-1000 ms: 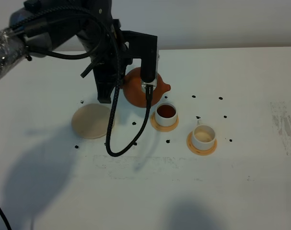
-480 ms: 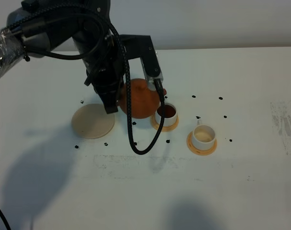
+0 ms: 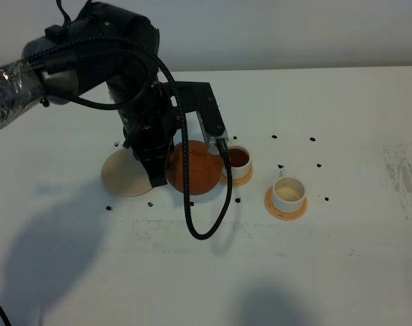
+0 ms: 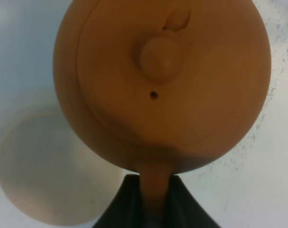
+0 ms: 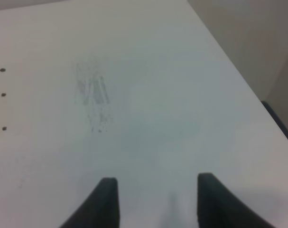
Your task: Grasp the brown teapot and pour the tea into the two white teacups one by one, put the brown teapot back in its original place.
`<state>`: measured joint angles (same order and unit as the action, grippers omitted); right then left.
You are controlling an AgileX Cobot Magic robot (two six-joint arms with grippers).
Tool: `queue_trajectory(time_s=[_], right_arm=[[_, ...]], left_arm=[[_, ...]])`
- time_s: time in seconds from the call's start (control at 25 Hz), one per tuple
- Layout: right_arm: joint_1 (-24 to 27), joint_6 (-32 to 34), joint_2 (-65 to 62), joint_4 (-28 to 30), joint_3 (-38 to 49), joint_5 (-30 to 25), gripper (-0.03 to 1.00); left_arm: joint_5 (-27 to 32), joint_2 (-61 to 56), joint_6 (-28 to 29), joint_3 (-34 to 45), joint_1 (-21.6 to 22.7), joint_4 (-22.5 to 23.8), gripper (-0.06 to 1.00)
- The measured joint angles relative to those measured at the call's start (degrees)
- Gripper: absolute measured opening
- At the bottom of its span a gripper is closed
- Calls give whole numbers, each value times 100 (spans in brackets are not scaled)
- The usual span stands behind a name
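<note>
A white table (image 3: 341, 109) with small black dots and a grey scuff (image 3: 404, 178) fills the scene, with a plain pale wall behind it. The left arm bends low over the middle, a black cable (image 3: 192, 217) looping down from it. The left gripper (image 4: 155, 192) is clenched on the loop handle of the teapot (image 3: 195, 170); the wrist view shows the dark fingers (image 4: 122, 202) pressing the handle from both sides, with the lid and its knob facing the camera. The teapot sits between the disc (image 3: 124, 175) and the first cup (image 3: 237, 160), right up against that cup's side. I cannot tell whether its base touches the table. The disc is bare, partly hidden by the arm.

The first cup holds dark brown tea and stands on a coaster (image 3: 234, 180). The second cup (image 3: 288, 193), a little apart on its own coaster (image 3: 285, 212), looks pale inside.

The right gripper (image 5: 155, 192) hangs over bare table near the edge, fingers spread wide and holding nothing.
</note>
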<state>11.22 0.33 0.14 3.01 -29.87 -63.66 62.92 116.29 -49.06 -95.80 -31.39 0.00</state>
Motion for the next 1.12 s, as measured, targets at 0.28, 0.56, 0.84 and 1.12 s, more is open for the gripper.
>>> queue_trajectory(time_s=[0.28,0.56,0.84,1.12], right_arm=[[0,0,0,0,0,0,40],[0,0,0,0,0,0,40],[0,-33,0,0,0,0,40],[0,-33,0,0,0,0,40]], left_arm=[[-148,-97,0,129,5,-43,9],[-727,-303,18,734,25,-49,9],[-1588,-592,56,1656,116,-117,9],[-2423,-579,177,2199,142,-209,9]])
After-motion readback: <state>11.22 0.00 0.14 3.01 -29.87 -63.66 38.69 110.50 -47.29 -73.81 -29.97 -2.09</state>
